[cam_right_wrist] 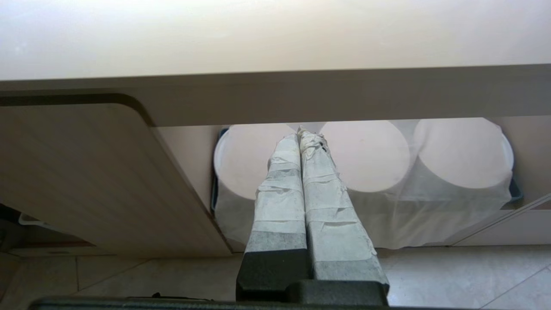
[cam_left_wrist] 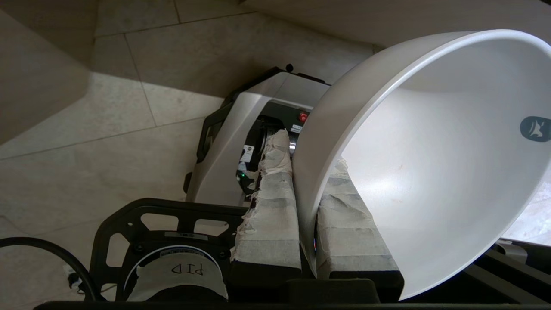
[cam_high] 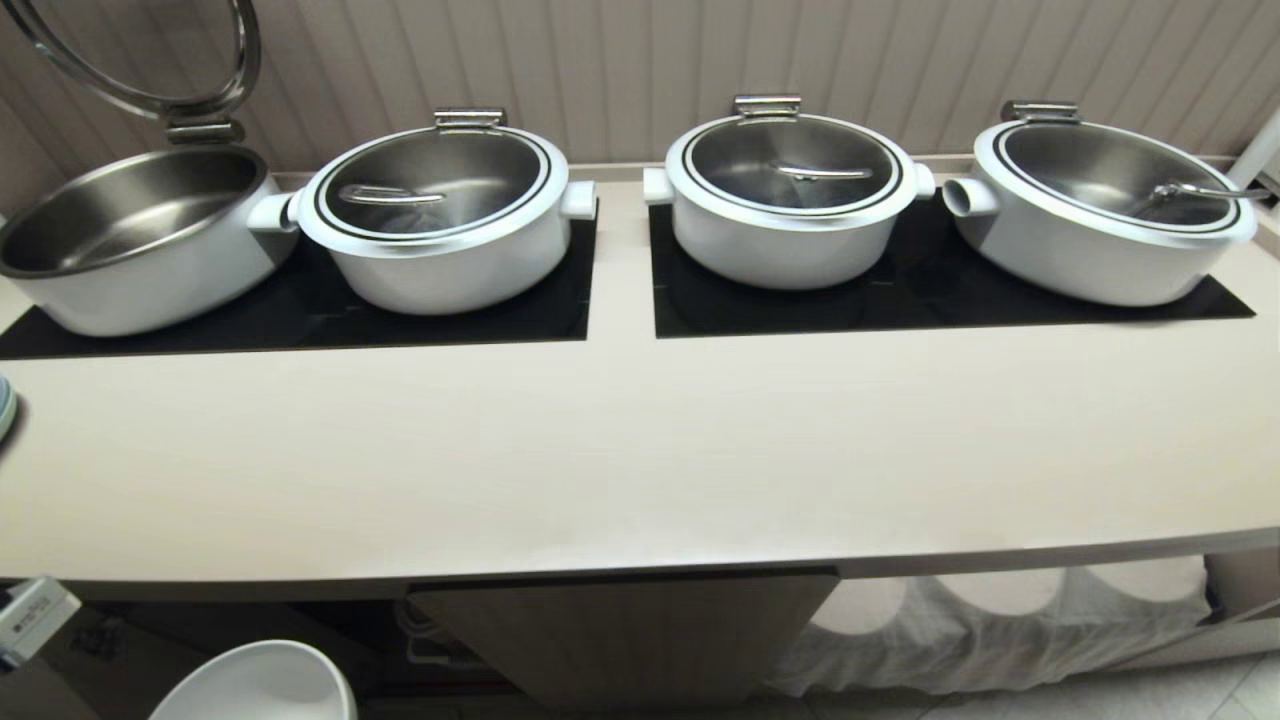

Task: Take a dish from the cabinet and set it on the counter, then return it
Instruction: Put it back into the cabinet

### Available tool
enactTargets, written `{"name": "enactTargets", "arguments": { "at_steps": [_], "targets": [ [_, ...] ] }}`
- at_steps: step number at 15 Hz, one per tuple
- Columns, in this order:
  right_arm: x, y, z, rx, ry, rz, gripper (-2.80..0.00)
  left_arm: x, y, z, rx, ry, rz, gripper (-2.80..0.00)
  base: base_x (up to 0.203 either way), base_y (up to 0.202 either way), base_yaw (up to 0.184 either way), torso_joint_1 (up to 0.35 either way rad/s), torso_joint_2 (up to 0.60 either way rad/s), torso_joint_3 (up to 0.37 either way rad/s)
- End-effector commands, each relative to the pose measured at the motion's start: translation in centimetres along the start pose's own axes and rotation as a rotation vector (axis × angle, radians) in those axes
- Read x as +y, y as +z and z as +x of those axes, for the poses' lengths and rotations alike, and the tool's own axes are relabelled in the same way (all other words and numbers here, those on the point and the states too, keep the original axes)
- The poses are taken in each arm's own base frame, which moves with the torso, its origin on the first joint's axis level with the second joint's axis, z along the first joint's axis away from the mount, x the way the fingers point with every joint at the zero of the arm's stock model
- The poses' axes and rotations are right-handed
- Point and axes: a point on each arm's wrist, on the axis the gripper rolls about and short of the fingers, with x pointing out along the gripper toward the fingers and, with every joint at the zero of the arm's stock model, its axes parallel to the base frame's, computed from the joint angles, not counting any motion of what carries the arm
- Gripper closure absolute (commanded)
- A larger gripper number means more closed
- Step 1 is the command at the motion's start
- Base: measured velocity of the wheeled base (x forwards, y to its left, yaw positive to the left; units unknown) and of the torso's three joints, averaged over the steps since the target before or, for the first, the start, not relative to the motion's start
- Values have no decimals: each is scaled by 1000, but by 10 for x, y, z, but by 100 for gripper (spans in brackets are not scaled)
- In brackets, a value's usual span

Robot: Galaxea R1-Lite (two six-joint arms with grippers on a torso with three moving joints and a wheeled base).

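On the far left of the surface point(cam_high: 620, 450), a smooth cream-beige slab with a thick front edge, an open white pot point(cam_high: 130, 245) shows a bare steel bowl inside, its ring lid point(cam_high: 150, 60) tipped up against the fluted wall. Beside it on the same black hob plate point(cam_high: 300, 310) sits a second white pot point(cam_high: 440, 215) under a clear glass lid with a bar handle. A second black plate point(cam_high: 950, 300) to the right carries two more round, lidded white pots point(cam_high: 790, 200) point(cam_high: 1100, 210); their clear lids show bare steel insides.

Below the surface's edge at the lower left, the dish point(cam_high: 262, 685) shows as a plain white, glossy rim, off the surface and in front of the dark cabinet opening. In the left wrist view the left pincer point(cam_left_wrist: 308, 172) pinches the dish point(cam_left_wrist: 430, 163) by its wall, one tape-wrapped finger point(cam_left_wrist: 273, 206) outside and the other inside the bowl, which is tilted on its side and empty, with a small dark logo on its inner wall. Tiled floor point(cam_left_wrist: 107, 129) and the robot's grey base point(cam_left_wrist: 249, 129) lie beyond it.

Near the centre under the surface, a beige fluted cabinet door point(cam_high: 620, 640) with rounded corners stands swung open. The right pincer point(cam_right_wrist: 301, 142), its taped fingers pressed together and holding nothing, points at three white round stacks point(cam_right_wrist: 366, 155) under a thin translucent cover in a dark tray.
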Motion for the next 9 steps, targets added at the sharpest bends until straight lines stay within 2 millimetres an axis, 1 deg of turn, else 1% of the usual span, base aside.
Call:
{"name": "enactTargets", "arguments": {
  "at_steps": [1,6,8,9],
  "targets": [
    [0,0,0,-1,1,0,0,0,0,0,3,1,-2,0,0,193,-3,-2,3,9],
    [0,0,0,-1,2,0,0,0,0,0,1,0,-1,0,0,193,-1,4,1,2],
    [0,0,0,-1,0,0,0,0,0,0,1,1,-1,0,0,97,1,5,4,6],
    [0,0,0,1,2,0,0,0,0,0,3,1,1,0,0,0,0,0,0,0]
  ]
}}
